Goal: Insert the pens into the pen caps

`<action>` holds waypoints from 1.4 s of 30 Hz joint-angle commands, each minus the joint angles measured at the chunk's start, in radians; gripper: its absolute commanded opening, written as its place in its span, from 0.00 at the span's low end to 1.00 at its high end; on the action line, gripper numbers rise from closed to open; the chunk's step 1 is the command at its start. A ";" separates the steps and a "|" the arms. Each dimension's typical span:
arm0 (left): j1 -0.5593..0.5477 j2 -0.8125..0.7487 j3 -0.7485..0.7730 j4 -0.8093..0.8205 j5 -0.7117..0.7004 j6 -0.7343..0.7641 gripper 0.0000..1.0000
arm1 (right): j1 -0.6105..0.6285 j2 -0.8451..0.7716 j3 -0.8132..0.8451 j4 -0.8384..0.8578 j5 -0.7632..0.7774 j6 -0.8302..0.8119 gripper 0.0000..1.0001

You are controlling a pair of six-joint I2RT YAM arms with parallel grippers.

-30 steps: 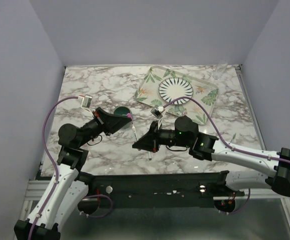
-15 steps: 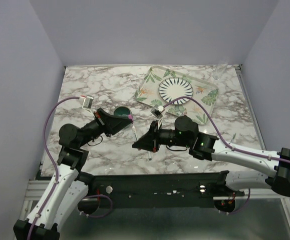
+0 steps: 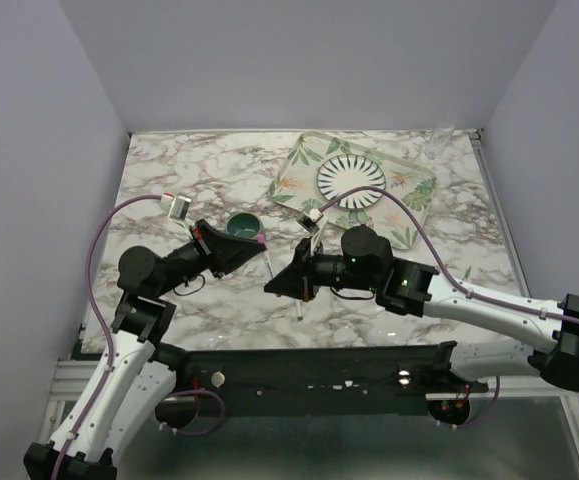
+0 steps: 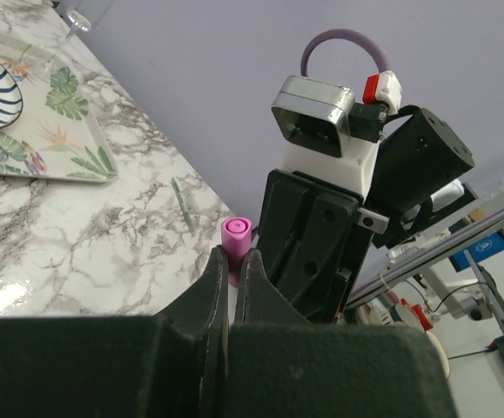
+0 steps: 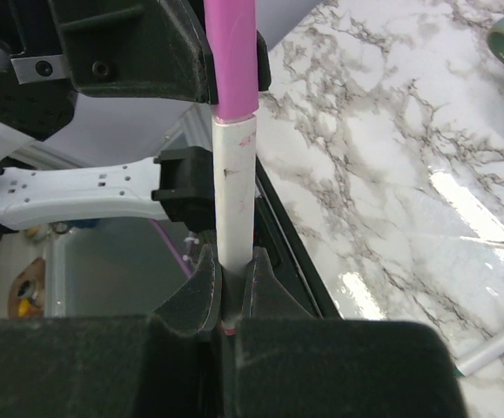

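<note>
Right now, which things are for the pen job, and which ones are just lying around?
For the job:
pink cap in the left tool
white pen in the right tool
spare pen on the table
green cap, probably

Just lying about:
green cup
leafy tray
striped plate on it
clear glass

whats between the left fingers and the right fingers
One white pen, its end in the pink cap. The right wrist view shows the right fingers clamping the barrel; the left wrist view shows the left fingers pinching the cap.
</note>
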 commanded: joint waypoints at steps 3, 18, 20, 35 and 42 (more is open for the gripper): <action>-0.041 0.003 0.019 -0.097 0.042 0.070 0.00 | -0.001 0.044 0.182 -0.172 0.198 -0.152 0.01; -0.069 0.052 0.163 -0.100 0.014 0.121 0.43 | 0.002 -0.041 0.139 -0.083 0.085 -0.361 0.01; -0.069 0.051 0.180 -0.089 0.011 0.116 0.49 | 0.002 -0.051 0.126 -0.072 0.062 -0.341 0.01; -0.069 0.085 0.314 -0.083 -0.005 0.151 0.69 | 0.005 -0.106 0.089 -0.040 -0.030 -0.298 0.01; -0.069 0.106 0.286 0.018 -0.018 0.134 0.65 | 0.005 -0.100 0.103 -0.045 -0.055 -0.289 0.01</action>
